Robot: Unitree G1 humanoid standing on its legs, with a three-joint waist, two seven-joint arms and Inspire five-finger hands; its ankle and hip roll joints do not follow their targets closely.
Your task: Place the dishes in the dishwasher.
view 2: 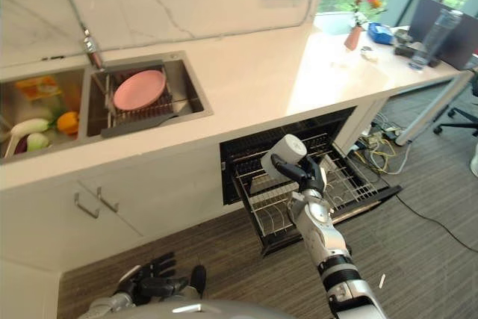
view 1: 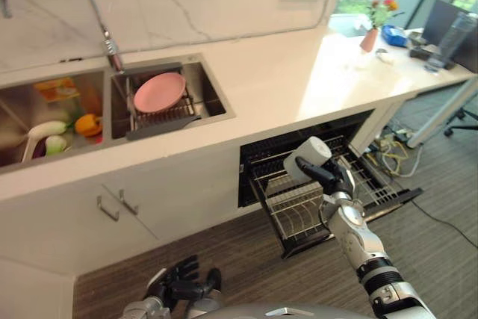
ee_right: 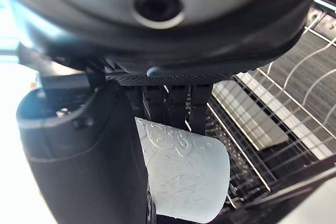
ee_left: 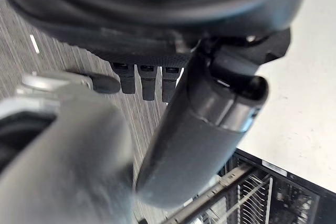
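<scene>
My right hand [view 1: 334, 178] is shut on a pale grey cup [view 1: 306, 158], holding it on its side just above the pulled-out lower rack [view 1: 293, 213] of the open dishwasher. In the right wrist view the fingers [ee_right: 176, 100] and thumb curl round the cup [ee_right: 184, 177], with the wire rack [ee_right: 273, 114] behind it. A pink plate [view 1: 159, 91] leans in a dark drying rack inside the right sink basin [view 1: 213, 95]. My left hand [view 1: 179, 283] hangs low over the floor with relaxed fingers and holds nothing.
The left basin holds vegetables [view 1: 88, 124], including a white radish-like one. A tall faucet [view 1: 89, 1] arches over the sink. Cabinet handles [view 1: 118, 203] sit below the counter. A vase of flowers [view 1: 371, 35] and a bottle [view 1: 447, 42] stand far right.
</scene>
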